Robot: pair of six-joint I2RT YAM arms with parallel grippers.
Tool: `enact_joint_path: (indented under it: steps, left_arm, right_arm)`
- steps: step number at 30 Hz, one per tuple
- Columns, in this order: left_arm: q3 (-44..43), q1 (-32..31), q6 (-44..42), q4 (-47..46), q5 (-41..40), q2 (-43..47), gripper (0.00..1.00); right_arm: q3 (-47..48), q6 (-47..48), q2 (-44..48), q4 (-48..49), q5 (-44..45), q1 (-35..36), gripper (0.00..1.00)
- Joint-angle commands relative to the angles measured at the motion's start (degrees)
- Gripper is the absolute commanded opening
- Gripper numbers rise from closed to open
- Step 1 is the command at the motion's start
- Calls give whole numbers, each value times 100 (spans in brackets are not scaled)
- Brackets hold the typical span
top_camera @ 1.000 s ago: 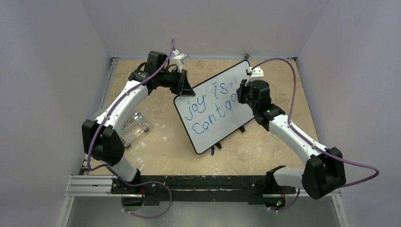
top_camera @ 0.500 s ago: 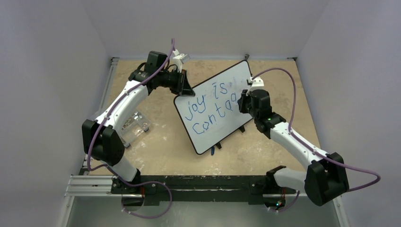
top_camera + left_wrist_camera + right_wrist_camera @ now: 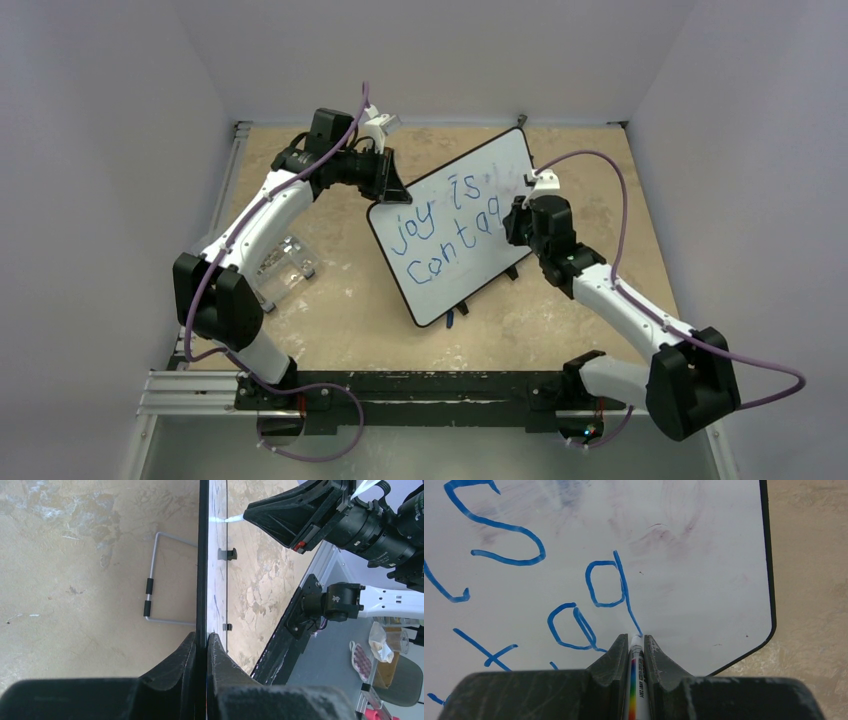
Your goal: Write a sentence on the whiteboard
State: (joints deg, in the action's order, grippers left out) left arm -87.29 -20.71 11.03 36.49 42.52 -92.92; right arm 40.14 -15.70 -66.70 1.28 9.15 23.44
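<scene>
The whiteboard (image 3: 500,165) stands tilted on the table, a white face in a thin black frame. The sentence (image 3: 440,240) reads in blue "joy is" over "contag". My left gripper (image 3: 387,192) is shut on the board's upper left edge; in the left wrist view both fingers (image 3: 189,652) pinch the black frame (image 3: 202,555). My right gripper (image 3: 636,639) is shut on a white marker (image 3: 635,670) with a rainbow stripe. Its tip touches the board (image 3: 704,580) at the foot of the last letter's tail (image 3: 624,590). From above, the right gripper (image 3: 512,222) sits at the second line's end.
A clear plastic box (image 3: 283,265) lies left of the board, beside the left arm. A wire stand (image 3: 152,585) props the board from behind, and small black feet (image 3: 512,270) stick out at its lower edge. A small blue object (image 3: 450,320) lies under the near corner. Walls close in on three sides.
My right gripper has slid toward me down the board with the marker, drawing the tail of the last letter. The left gripper and the board have stayed put.
</scene>
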Motion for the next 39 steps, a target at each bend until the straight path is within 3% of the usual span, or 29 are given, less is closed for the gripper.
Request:
enact_joint_path:
  steps: [1,21,28,39]
  left_arm:
    - [-60,-3,-408,-320,-149,357,0]
    - [-62,-3,-425,-310,-182,371,0]
    - [-69,-4,-424,-301,-185,336,0]
    - [-69,-5,-435,-292,-196,325,0]
  right_arm:
    - [-15,-203,108,258,-479,24,0]
    - [237,-314,547,-3,-718,26,0]
    - [280,-371,870,-97,-500,24,0]
    - [713,-222,605,-119,291,5,0]
